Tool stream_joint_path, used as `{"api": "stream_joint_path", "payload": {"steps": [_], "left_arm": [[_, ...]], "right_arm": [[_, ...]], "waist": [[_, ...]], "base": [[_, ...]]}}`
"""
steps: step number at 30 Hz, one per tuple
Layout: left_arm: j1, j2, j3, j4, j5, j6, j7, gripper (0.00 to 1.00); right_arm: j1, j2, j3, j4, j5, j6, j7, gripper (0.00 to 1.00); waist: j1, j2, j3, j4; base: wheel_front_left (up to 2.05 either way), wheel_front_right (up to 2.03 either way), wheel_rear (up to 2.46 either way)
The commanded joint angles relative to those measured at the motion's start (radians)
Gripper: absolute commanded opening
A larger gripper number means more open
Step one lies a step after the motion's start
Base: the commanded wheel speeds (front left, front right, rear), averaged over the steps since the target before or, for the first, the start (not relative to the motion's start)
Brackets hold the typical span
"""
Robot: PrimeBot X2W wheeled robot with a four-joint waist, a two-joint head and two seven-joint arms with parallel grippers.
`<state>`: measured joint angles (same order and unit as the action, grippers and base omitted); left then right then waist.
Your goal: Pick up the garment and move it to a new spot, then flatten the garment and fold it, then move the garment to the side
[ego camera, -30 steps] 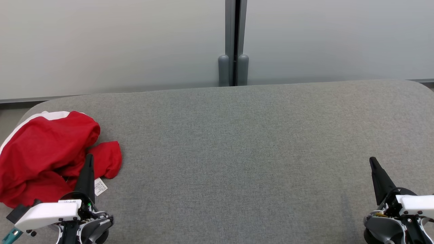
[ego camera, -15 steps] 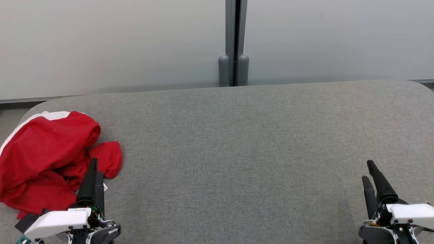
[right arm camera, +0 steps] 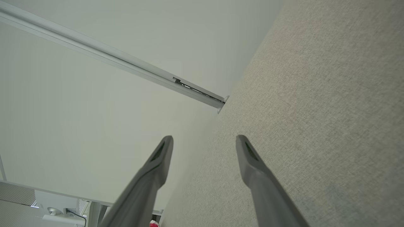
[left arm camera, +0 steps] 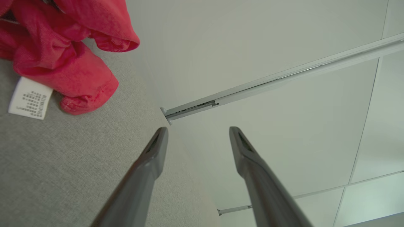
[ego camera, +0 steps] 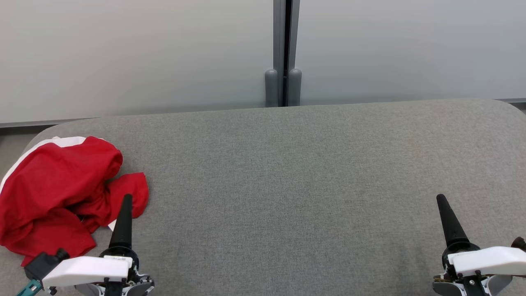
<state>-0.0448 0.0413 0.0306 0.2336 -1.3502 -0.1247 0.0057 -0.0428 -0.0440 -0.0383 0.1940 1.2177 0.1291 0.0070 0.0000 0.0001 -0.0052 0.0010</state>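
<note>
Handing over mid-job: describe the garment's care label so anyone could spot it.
At the left end of the grey padded table lies a crumpled red garment. At its near edge a small care label lies flat: white with printed text, unlike the red cloth.

Soft cloth garment (ego camera: 49, 189), matt woven table (ego camera: 287, 185)

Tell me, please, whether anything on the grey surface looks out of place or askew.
The red garment lies crumpled in a heap at the left end of the grey surface, its white care label sticking out. Nothing looks spilled or damaged.
</note>
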Motion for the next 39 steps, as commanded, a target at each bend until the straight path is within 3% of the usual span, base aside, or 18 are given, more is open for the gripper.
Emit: {"api": "stream_joint_path", "payload": {"steps": [1, 20, 39], "left_arm": [[-0.008, 0.008, -0.006, -0.019, 0.038, 0.001, -0.009, 1.0], [0.035, 0.009, -0.038, -0.029, 0.444, -0.005, -0.082, 1.0], [0.06, 0.019, -0.057, -0.035, 0.727, -0.006, -0.138, 1.0]], "right_arm": [[-0.005, -0.011, 0.003, -0.024, -0.041, 0.002, -0.012, 1.0], [0.038, -0.015, 0.029, -0.057, -0.411, 0.002, -0.085, 1.0], [0.06, -0.013, 0.048, -0.055, -0.646, 0.002, -0.14, 1.0]], "waist": [[0.0, -0.0001, -0.001, 0.0], [0.0, -0.0001, -0.012, 0.001], [0.0, -0.0001, -0.026, 0.004]], "base": [[0.0, 0.0, 0.0], [0.0, 0.0, 0.0], [0.0, 0.0, 0.0]]}}
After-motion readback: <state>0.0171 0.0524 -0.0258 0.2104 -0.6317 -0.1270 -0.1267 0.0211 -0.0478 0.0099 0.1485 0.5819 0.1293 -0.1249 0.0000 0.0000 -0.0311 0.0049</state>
